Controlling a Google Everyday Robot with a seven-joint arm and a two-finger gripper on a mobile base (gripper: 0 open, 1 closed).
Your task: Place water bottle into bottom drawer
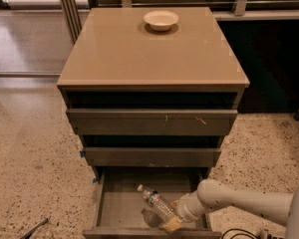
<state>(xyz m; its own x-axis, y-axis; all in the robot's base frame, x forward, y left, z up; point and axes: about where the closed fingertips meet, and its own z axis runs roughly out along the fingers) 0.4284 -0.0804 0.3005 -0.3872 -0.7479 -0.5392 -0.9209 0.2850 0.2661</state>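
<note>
The water bottle [157, 202] is clear with a white cap. It is held tilted above the floor of the open bottom drawer [122, 200], cap toward the back left. My gripper [170, 222] reaches into the drawer from the right, at the bottle's base near the drawer's front right. Its yellowish fingers [173, 225] sit around the bottle's lower end. The white arm [239, 200] comes in from the lower right.
The tan-topped cabinet [149, 54] has two upper drawers [152, 121] pulled out slightly. A shallow cream bowl [161, 19] stands on its top at the back. Speckled floor lies on both sides. A dark rod [32, 228] lies on the floor at lower left.
</note>
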